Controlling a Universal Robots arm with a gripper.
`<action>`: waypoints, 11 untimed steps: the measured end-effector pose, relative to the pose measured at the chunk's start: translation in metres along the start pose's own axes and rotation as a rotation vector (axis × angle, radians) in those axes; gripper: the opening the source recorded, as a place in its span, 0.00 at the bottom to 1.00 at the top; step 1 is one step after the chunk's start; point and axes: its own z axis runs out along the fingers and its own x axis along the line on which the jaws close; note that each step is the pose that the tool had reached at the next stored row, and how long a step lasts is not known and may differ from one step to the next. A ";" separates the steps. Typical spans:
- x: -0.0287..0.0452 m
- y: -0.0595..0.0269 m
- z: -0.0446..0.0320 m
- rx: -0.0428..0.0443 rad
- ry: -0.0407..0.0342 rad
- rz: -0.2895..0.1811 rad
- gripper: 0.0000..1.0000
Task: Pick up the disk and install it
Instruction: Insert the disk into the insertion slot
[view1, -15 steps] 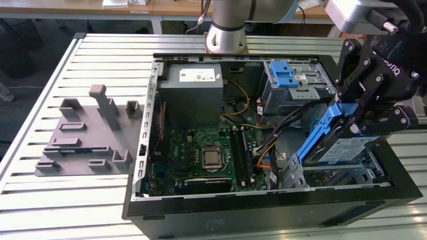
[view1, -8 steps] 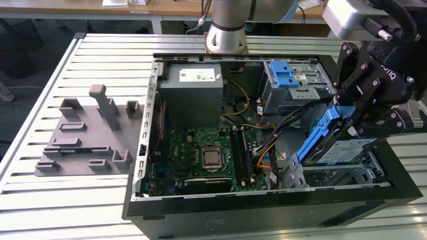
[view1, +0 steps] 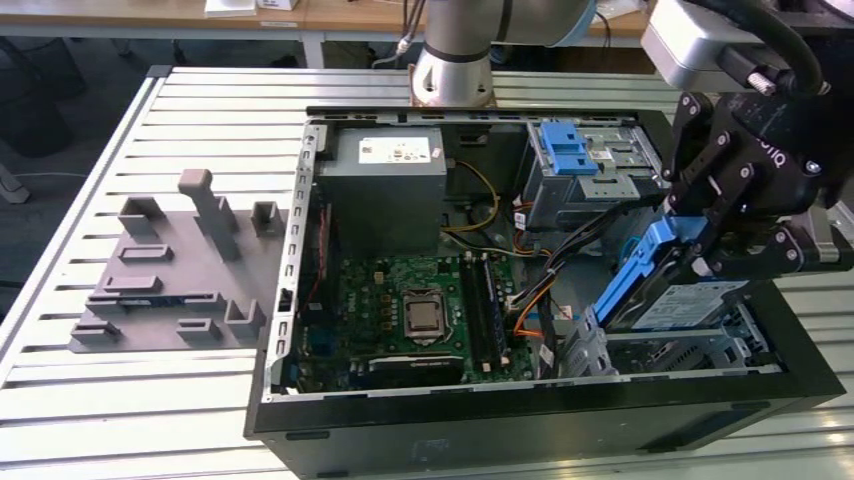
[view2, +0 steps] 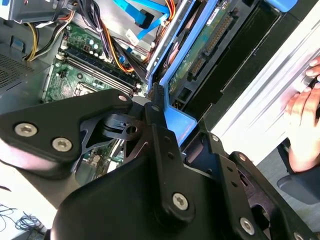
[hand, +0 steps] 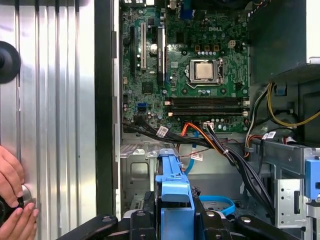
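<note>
— Where is the disk (view1: 687, 300)?

— It is off the worktop (view1: 134, 400), tilted steeply. Its blue bracket (view1: 627, 285) edge faces the inside of the computer case (view1: 534, 405). It hangs over the metal drive cage (view1: 694, 350), at the case corner nearest the worktop's front edge on the exterior view's right. Whether it touches the cage cannot be told.

— And the gripper (view1: 707, 255)?

— It is clamped on the disk. In the first wrist view its black fingers (hand: 207, 222) press against both sides of the blue bracket (hand: 172, 182). In the second wrist view the disk (view2: 200, 47) shows its green circuit-board face beyond the gripper (view2: 160, 102).

— What lies around it?

— The motherboard (view1: 414, 310) covers the case floor beside the cage. Orange and black cables (view1: 534, 290) run between the two. The grey power supply (view1: 387, 170) sits in the far part of the case.

— And outside the case?

— A grey slotted stand (view1: 174, 270) rests on the slatted metal worktop, just beside the case and toward the edge on the exterior view's left. A person's hand (hand: 12, 200) rests on the worktop beside the case wall.
</note>
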 end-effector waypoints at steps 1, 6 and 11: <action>0.0000 -0.0001 0.0007 0.0000 0.0000 0.000 0.36; 0.0001 -0.0004 0.0046 0.0000 0.0000 0.000 0.36; 0.0002 -0.0008 0.0087 0.0000 0.0001 0.000 0.36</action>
